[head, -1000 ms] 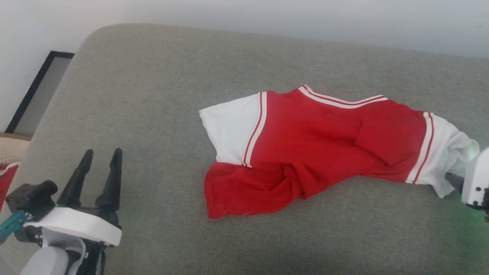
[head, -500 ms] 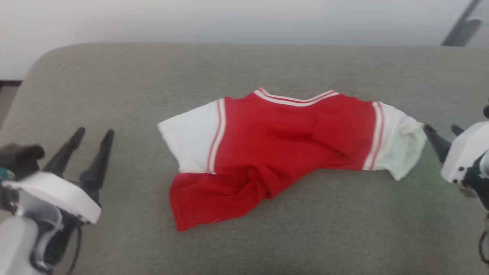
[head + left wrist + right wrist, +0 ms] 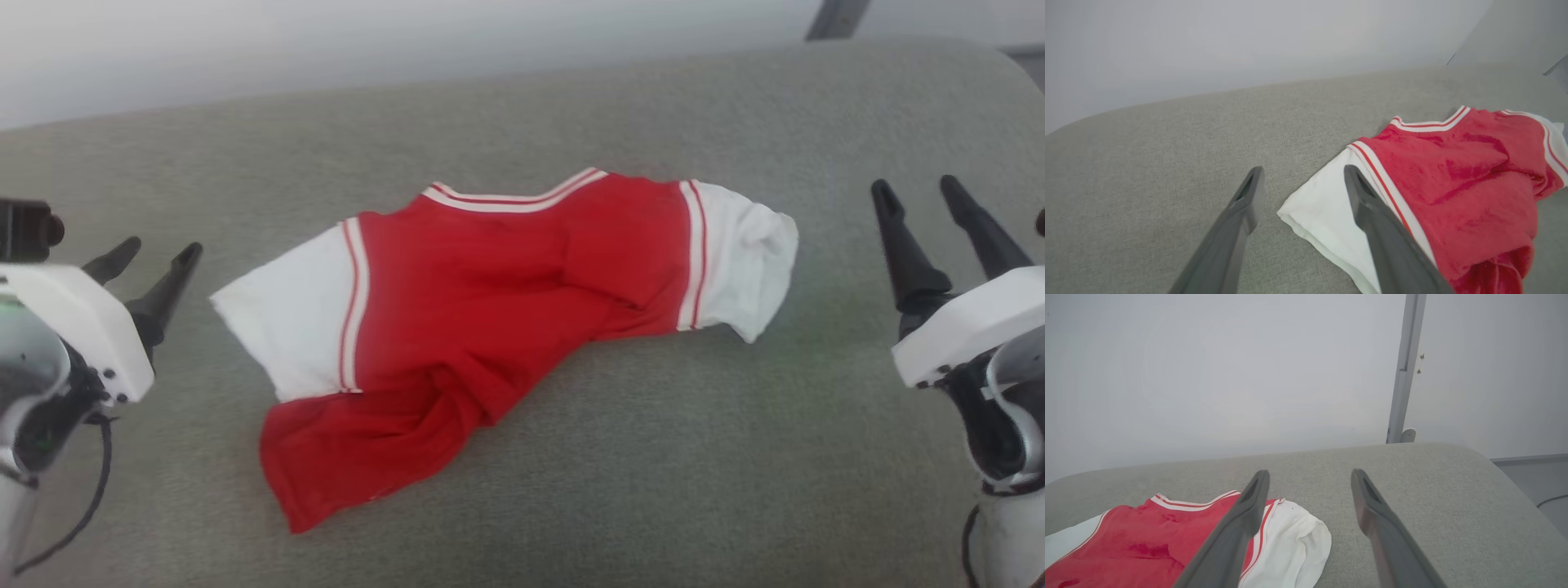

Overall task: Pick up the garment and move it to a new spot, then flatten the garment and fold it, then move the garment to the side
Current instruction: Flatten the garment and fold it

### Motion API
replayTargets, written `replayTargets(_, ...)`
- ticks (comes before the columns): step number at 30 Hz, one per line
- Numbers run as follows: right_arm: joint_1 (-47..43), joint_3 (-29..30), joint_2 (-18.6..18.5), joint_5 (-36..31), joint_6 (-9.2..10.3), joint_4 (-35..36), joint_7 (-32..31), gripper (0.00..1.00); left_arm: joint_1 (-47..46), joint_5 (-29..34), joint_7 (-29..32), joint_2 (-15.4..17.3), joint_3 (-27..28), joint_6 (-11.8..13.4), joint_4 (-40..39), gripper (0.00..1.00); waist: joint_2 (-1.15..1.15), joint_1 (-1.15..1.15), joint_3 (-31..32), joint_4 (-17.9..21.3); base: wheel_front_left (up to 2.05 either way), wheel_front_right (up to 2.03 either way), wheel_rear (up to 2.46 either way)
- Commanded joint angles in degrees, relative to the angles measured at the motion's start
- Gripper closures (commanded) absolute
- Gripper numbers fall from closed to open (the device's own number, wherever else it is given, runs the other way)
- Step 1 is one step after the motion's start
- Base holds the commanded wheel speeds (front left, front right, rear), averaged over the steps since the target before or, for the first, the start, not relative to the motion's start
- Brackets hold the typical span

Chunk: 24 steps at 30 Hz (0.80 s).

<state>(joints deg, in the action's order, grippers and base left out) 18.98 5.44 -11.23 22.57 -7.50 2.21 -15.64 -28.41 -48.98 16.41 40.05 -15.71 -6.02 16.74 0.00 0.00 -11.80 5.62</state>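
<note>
The garment [image 3: 490,310] is a red shirt with white sleeves and red-white striped trim, lying rumpled on the grey cushion [image 3: 620,474], its lower hem bunched toward the front left. No lettering shows. My left gripper [image 3: 155,255] hangs open left of the shirt's white sleeve [image 3: 1327,216], apart from it. To the right, my right gripper [image 3: 918,188] stands open, clear of the other sleeve [image 3: 1294,543]. Nothing sits between either pair of fingers. The garment [image 3: 1457,188] lies right of the left fingers, and the garment [image 3: 1147,547] lies left of the right fingers.
The cushion's rounded far edge [image 3: 506,73] meets a pale wall [image 3: 326,41]. A grey upright post [image 3: 1406,367] stands behind the cushion's right end, where the cushion drops off to the floor [image 3: 1531,482]. Bare cushion lies in front of the shirt.
The head camera has swung right, so the shirt sits further left in view and both grippers now show at the sides. The shirt itself lies as before; both grippers stay open.
</note>
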Motion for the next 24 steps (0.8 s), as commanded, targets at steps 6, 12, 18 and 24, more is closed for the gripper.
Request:
replayTargets(6, -1.09, -0.23, 2.07, -0.33, 0.02, 3.05, -1.18, 0.0, -7.2, -1.43, 12.08, 0.28, -3.94, -0.24, 6.91, 0.0, 0.0, 0.0, -3.87, 3.17, 0.0, 0.0, 0.0)
replayTargets(12, 0.14, -0.56, 2.9, -0.19, 0.02, 4.12, -2.53, 0.0, -13.22, -0.34, 23.62, -0.18, -8.1, 1.67, 12.75, 0.0, 0.0, 0.0, -6.77, 4.31, 0.0, 0.0, 0.0)
replayTargets(18, 1.19, -0.86, 3.36, 0.03, 0.02, 4.58, -3.91, 0.0, -17.67, 1.16, 30.79, -1.27, -11.13, 3.08, 17.42, 0.0, 0.0, 0.0, -8.99, 4.75, 0.0, 0.0, 0.0)
replayTargets(24, 2.45, -1.03, 3.28, -0.09, 0.02, 4.98, -4.97, 0.0, -21.11, 2.73, 34.51, -3.1, -13.86, 3.81, 21.31, 0.0, 0.0, 0.0, -10.68, 4.7, 0.0, 0.0, 0.0)
